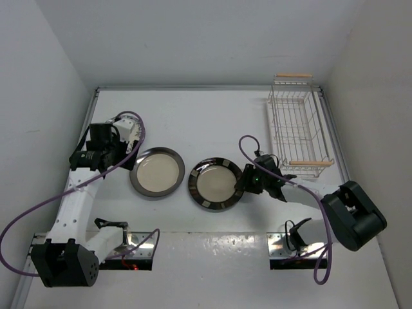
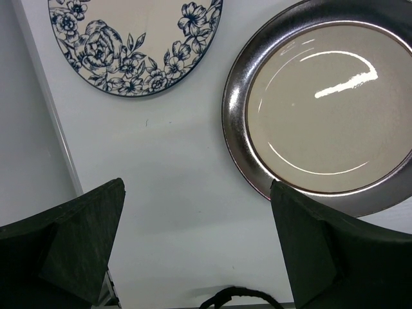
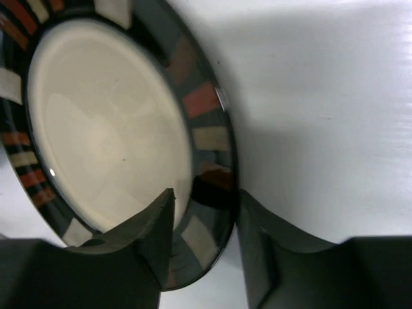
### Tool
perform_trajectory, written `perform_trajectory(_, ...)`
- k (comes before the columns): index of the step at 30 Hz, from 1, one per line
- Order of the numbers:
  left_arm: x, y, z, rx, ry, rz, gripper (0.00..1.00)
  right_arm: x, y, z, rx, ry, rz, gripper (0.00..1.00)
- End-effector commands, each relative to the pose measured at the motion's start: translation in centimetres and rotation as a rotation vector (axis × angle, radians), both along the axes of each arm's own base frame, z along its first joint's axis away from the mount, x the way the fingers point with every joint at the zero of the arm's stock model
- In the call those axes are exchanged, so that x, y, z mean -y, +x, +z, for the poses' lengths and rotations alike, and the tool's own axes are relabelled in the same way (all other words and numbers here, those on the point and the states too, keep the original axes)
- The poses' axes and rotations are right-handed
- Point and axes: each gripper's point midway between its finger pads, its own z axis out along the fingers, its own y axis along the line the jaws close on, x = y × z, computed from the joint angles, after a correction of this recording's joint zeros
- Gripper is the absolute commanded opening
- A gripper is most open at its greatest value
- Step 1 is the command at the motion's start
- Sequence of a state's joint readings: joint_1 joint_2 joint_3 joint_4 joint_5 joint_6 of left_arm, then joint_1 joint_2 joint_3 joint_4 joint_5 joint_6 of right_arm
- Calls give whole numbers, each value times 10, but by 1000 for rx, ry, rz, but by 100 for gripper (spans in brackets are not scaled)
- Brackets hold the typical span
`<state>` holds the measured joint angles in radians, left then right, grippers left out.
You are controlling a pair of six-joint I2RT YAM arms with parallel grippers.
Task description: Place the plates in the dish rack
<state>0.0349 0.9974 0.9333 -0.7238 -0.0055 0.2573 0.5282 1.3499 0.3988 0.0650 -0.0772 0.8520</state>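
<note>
— On the table (image 1: 212, 122), right of centre: status of the right gripper (image 3: 206, 196)?
— Jaws pinch the rim of the patched-rim plate (image 3: 109, 129), one finger over the cream well and the other against the outer edge. This plate lies just beside the plain-rim plate (image 1: 157, 172). The dish rack (image 1: 283, 122) stands apart at the far right corner.
— Status of the left gripper (image 2: 196, 185)?
— Jaws spread wide, gripping nothing. It hangs over bare table between the floral plate (image 2: 135, 58) and the plain-rim plate. In the top view the left arm hides the floral plate.
</note>
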Motion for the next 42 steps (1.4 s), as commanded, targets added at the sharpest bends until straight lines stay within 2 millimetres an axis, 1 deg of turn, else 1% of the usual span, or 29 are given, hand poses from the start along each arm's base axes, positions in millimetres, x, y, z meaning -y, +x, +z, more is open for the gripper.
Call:
perform_trajectory(1, -3, 10, 16, 49, -6, 20, 99, 14, -25, -32, -94, 10, -71, 38)
perform_trajectory(2, -3, 10, 16, 49, -6, 20, 99, 19, -30, -37, -106, -6, -79, 34)
perform_trajectory(3, -3, 11, 13, 40, -7, 20, 99, 23, -33, -40, -113, -12, -94, 23)
perform_trajectory(5, -3, 13, 14, 40, -7, 20, 99, 31, -35, -46, -107, -31, -124, 12)
perform_trajectory(6, -3, 13, 14, 40, -7, 20, 99, 35, -38, -48, -111, -34, -134, 2)
perform_trajectory(8, -4, 14, 12, 29, 0, 13, 99, 38, -39, -49, -102, -30, -140, 0)
perform_trajectory(11, 3, 15, 9, 18, 6, -16, 99, 34, -31, -36, -38, -2, -109, 0)
perform_trajectory(12, 2, 18, 7, 16, 6, -16, 99, 28, -22, -19, 29, 31, -94, 0)
perform_trajectory(14, 5, 18, 7, 16, 5, -25, 99, 24, -15, -3, 83, 2, -35, 0)
perform_trajectory(16, 5, 20, 8, 15, 5, -25, 99, 9, 14, 51, 265, 8, 27, 0)
perform_trajectory(17, 5, 23, 6, 12, 5, -25, 99, 18, 10, 52, 241, -50, 28, 0)
perform_trajectory(18, 5, 23, 6, 12, 5, -25, 99, 20, 28, 84, 342, -73, 9, 0)
perform_trajectory(21, 5, 28, 6, 10, 5, -25, 99, 32, 61, 162, 512, -137, -44, 0)
perform_trajectory(23, 8, 30, 7, 12, 5, -34, 99, 46, 70, 178, 562, -205, -32, 0)
perform_trajectory(24, 8, 32, 11, 21, 5, -34, 97, 48, 82, 210, 625, -193, -53, 0)
perform_trajectory(26, 11, 33, 8, 10, 5, -45, 97, 58, 92, 226, 665, -245, -44, 0)
perform_trajectory(27, 9, 35, 10, 11, 13, -38, 97, 58, 103, 267, 744, -225, -68, 0)
perform_trajectory(28, 9, 35, 10, 11, 13, -38, 97, 67, 108, 279, 772, -259, -69, 0)
perform_trajectory(29, 12, 36, 7, 2, 13, -48, 97, 78, 126, 325, 856, -265, -121, 0)
perform_trajectory(30, 12, 36, 7, 2, 13, -48, 97, 78, 128, 322, 855, -288, -105, 0)
perform_trajectory(31, 12, 36, 7, 2, 13, -48, 97, 82, 135, 350, 916, -281, -134, 0)
perform_trajectory(32, 15, 38, 8, 12, 13, -57, 97, 95, 147, 364, 935, -305, -172, 0)
perform_trajectory(33, 15, 38, 8, 12, 13, -58, 97, 100, 151, 371, 956, -331, -169, 0)
perform_trajectory(34, 14, 38, 9, 12, 19, -51, 97, 104, 155, 392, 1000, -328, -187, 0)
perform_trajectory(35, 14, 38, 9, 12, 19, -51, 97, 105, 165, 400, 1013, -337, -185, 0)
perform_trajectory(36, 14, 38, 9, 12, 19, -51, 97, 118, 169, 415, 1038, -349, -211, 0)
perform_trajectory(39, 14, 38, 9, 12, 19, -51, 97, 138, 184, 443, 1099, -382, -254, 0)
perform_trajectory(41, 14, 38, 9, 12, 19, -51, 97, 153, 191, 450, 1115, -441, -279, 0)
perform_trajectory(42, 14, 38, 9, 12, 19, -51, 97, 165, 190, 465, 1145, -467, -312, 0)
